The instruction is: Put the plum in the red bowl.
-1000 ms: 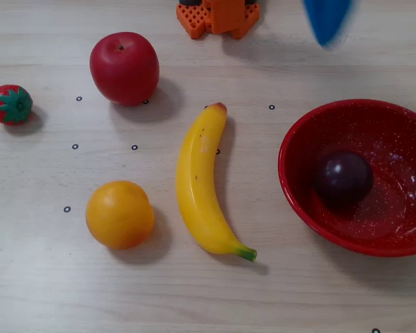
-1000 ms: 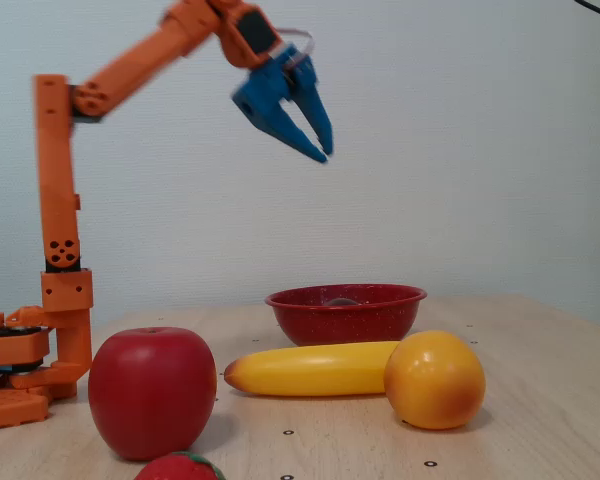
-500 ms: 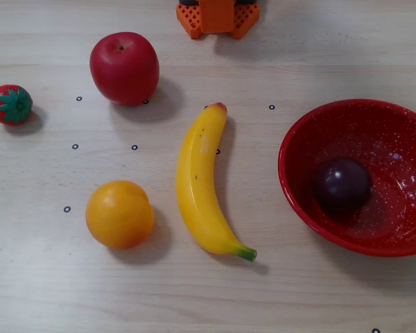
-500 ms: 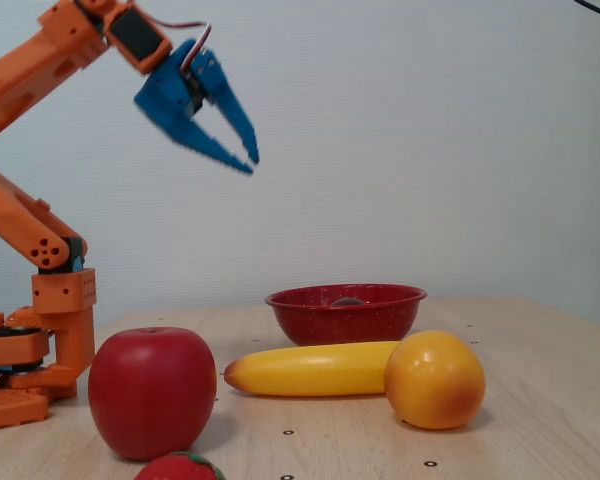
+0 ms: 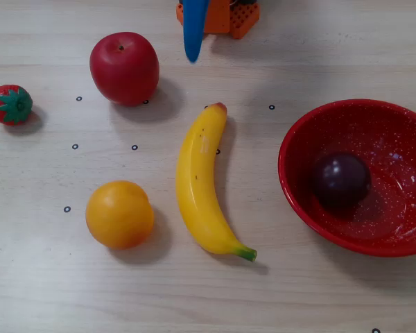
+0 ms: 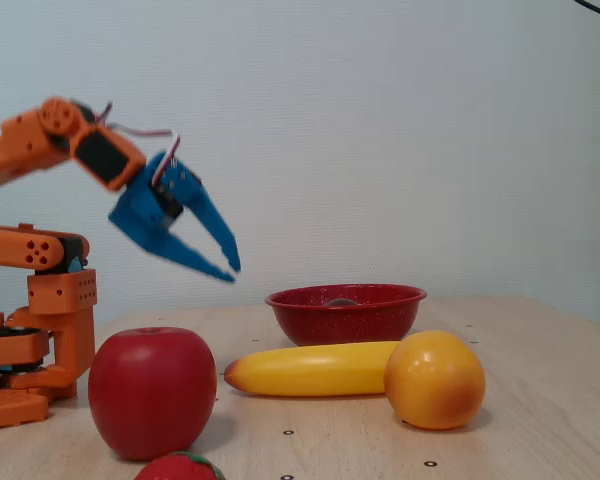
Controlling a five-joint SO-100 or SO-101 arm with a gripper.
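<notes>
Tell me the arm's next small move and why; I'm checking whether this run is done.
Probably just fold the arm back to rest. The plum already lies inside the red bowl, and the gripper hangs open and empty in the air, away from the bowl.

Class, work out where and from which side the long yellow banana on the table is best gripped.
Probably the long yellow banana at its thick middle, from above, fingers across its narrow width. It lies flat with bare table on both long sides, the round orange fruit closest but apart. The blue end effector hangs open, raised above the table.
</notes>
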